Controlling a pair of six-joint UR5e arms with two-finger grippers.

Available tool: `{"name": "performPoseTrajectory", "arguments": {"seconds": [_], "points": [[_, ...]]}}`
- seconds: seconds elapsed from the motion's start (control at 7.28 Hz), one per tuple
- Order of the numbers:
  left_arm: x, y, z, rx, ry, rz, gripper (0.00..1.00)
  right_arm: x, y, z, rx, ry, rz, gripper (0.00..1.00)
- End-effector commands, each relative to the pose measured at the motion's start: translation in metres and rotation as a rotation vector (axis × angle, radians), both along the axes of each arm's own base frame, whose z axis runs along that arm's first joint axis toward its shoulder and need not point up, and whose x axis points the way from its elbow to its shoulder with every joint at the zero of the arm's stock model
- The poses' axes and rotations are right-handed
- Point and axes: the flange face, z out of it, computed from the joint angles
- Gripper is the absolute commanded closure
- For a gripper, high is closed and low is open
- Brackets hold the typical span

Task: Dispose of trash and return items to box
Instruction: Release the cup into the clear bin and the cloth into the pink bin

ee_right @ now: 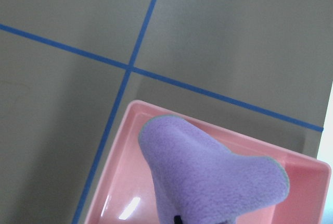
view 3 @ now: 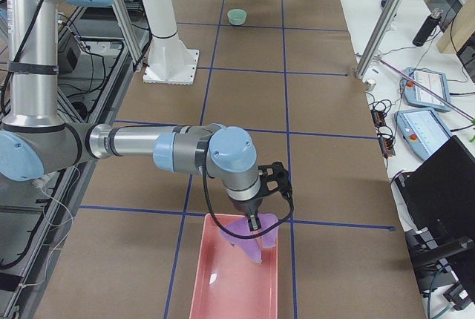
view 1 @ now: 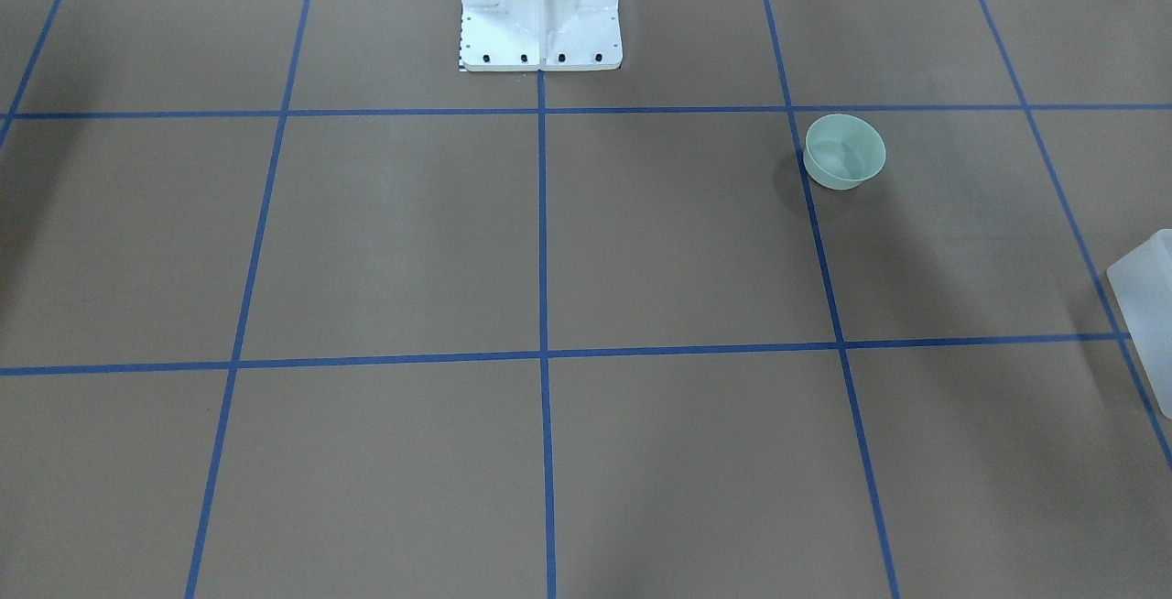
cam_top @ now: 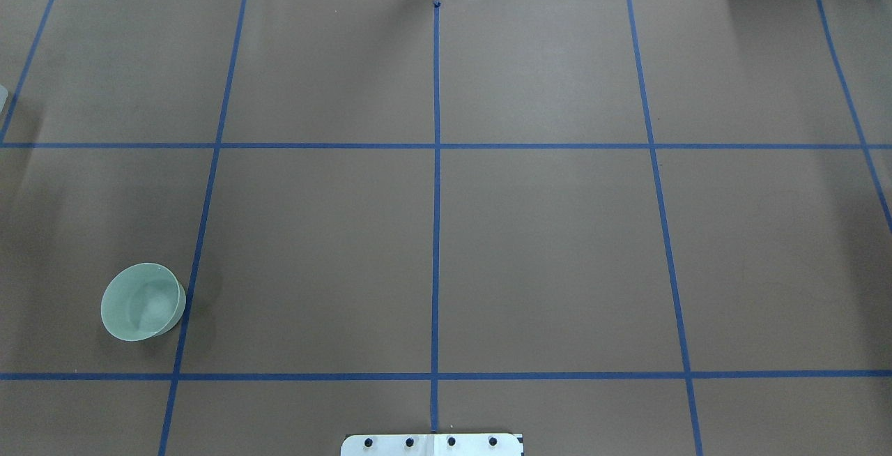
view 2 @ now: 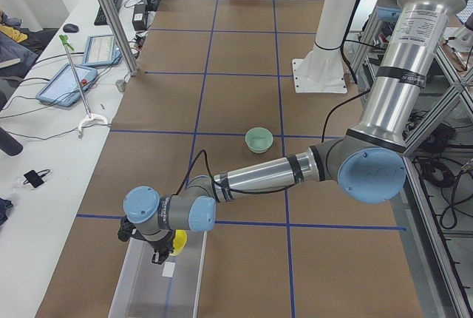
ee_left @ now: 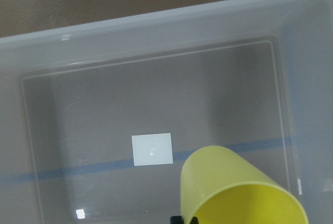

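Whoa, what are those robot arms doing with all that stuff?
The robot is tidying up. Its left tool holds a yellow cup over a clear bin. Its right tool holds a purple cloth over a pink bin. A green bowl sits by itself on the table, not picked up yet.

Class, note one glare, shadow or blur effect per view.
Right wrist view: glare streak inside the pink tray, purple cloth soft near the lens. Left wrist view: glint on the clear bin, left of the yellow cup. Overhead view: green bowl throws shadow rightward.
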Motion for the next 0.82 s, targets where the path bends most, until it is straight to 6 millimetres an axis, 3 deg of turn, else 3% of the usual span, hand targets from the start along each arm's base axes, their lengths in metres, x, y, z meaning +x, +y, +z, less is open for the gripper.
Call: {"name": "performPoseTrajectory", "arguments": {"seconds": [0.0,0.14,0.27,0.41,0.55,0.69], "points": [[0.002,-0.01,-0.014,0.017,0.0,0.001,0.58,0.0,0.019,0.067,-0.071,-0.005,-0.064,1.0],[0.001,-0.015,-0.02,0.029,0.0,-0.001,0.02,-0.002,0.024,0.075,-0.089,-0.011,-0.063,1.0],[0.001,-0.018,-0.029,0.015,0.003,-0.036,0.02,-0.003,0.028,0.087,-0.112,-0.018,-0.063,1.0],[0.001,-0.023,-0.05,0.027,0.007,-0.067,0.02,-0.003,0.03,0.096,-0.105,-0.017,-0.061,1.0],[-0.001,-0.027,-0.073,0.035,0.012,-0.077,0.02,-0.006,0.037,0.119,-0.101,-0.015,-0.06,1.0],[-0.001,-0.026,-0.13,0.006,0.015,-0.106,0.02,-0.008,0.043,0.143,-0.08,-0.014,-0.056,1.0]]}}
